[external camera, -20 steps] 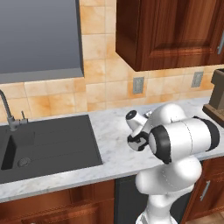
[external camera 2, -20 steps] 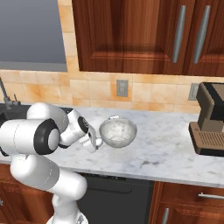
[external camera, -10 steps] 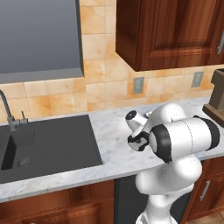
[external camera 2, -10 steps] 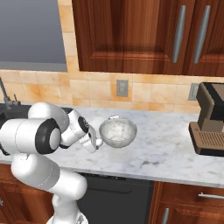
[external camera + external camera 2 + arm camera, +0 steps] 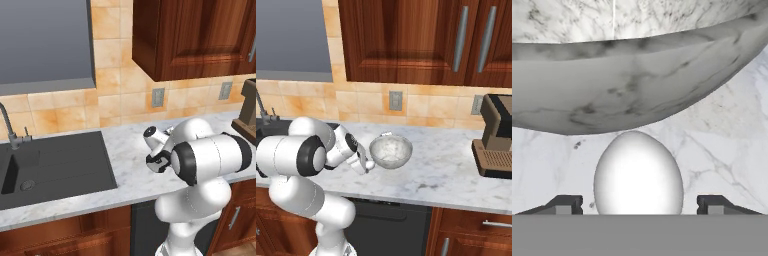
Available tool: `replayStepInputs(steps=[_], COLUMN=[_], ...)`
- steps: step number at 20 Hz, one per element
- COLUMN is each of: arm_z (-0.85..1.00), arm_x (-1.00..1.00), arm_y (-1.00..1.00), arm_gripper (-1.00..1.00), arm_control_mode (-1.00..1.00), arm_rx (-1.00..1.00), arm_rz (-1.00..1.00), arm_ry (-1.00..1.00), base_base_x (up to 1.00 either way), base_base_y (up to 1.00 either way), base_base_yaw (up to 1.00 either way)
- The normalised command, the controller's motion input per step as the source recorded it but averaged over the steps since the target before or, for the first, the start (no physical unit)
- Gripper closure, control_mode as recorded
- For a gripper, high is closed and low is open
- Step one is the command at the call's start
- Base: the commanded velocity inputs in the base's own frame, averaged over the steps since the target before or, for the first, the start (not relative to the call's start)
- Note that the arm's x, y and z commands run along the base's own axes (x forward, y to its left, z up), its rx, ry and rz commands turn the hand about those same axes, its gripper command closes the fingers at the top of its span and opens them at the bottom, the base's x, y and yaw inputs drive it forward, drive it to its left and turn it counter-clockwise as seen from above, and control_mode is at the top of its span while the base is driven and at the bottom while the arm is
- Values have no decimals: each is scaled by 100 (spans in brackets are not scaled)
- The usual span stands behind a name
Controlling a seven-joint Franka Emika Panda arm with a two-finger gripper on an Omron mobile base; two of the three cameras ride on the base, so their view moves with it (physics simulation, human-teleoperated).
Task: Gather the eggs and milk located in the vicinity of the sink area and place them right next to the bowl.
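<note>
Now, left base view: arm hunched over the counter (image 5: 125,170), sink (image 5: 50,162) well off to its left, pose same as a sec ago.

Right base view: gripper (image 5: 367,162) low beside the bowl (image 5: 390,151), egg (image 5: 370,164) at its tip.

Hand view: fingers (image 5: 564,204) have just sprung apart, egg (image 5: 638,175) sits free btwn them, right by the bowl (image 5: 632,95) wall (so egg looks delivered; milk not seen). No readable text anywhere.

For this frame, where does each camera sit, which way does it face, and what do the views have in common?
Left base view: behind the arm on its left, looking down over the sink and counter; arm at lower right.
Right base view: behind on its right, facing the bowl and coffee machine; arm at lower left.
Hand view: on the hand, looking along the open gripper at an egg beside the bowl.
Shared: bowl and egg in right base and hand views.
</note>
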Motion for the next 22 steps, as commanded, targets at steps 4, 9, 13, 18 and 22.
replayStepInputs(steps=[4,9,13,18,22], arm_z=[10,38,41,22,40], arm_x=[0,0,-9,-43,-67], arm_y=[0,20,36,5,0], arm_gripper=[-100,-100,-100,-100,-100], arm_control_mode=[-100,-100,-100,-100,-100], arm_rx=[0,0,0,11,17], arm_rz=[0,0,-1,0,0], arm_ry=[2,4,9,9,19], base_base_x=[0,0,0,0,0], base_base_y=[0,0,0,0,0], base_base_yaw=[0,0,0,0,0])
